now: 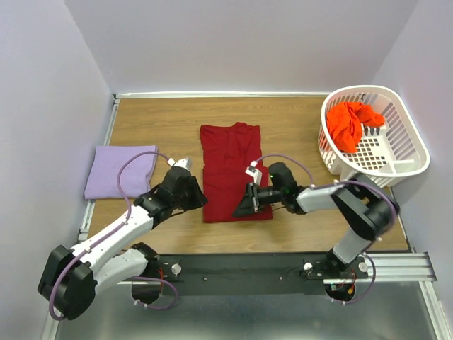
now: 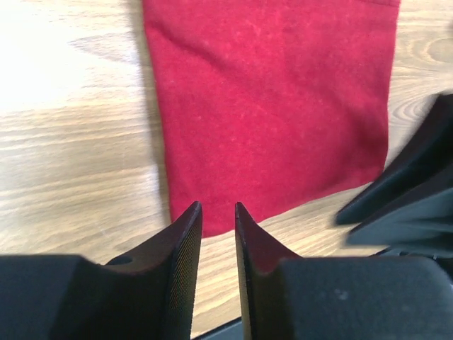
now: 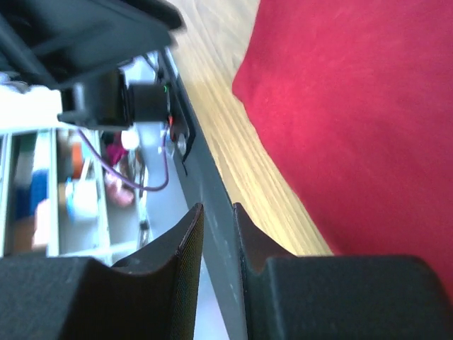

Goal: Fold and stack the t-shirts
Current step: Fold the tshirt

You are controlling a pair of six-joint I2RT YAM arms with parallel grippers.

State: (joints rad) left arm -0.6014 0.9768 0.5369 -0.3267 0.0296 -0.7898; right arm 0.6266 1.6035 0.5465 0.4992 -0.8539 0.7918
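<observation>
Shirts lie in three places. The big dark red cloth t-shirt [image 1: 230, 166] lies flat in the middle of the brown wooden bench [image 1: 304, 127]. Its sides are folded in, so it looks like a long block, with the neck at the far end. The pale purple cloth t-shirt [image 1: 117, 170] sits on the left side of the bench, folded into a neat square, well apart from the red one. The bright orange-red t-shirt [image 1: 350, 124] is bunched up inside the white plastic basket with holes [image 1: 375, 88], at the far right of the bench.

The left fingers [image 1: 198, 199] are low by the near left corner of the red shirt. In the left wrist view there is only a thin gap between them, and nothing is in it. Their tips sit right at the near edge of the red cloth.

The right fingers [image 1: 244, 205] are over the middle of the near end of the same shirt. They too stand a little apart and hold nothing. The right wrist view shows red cloth just beside them.
</observation>
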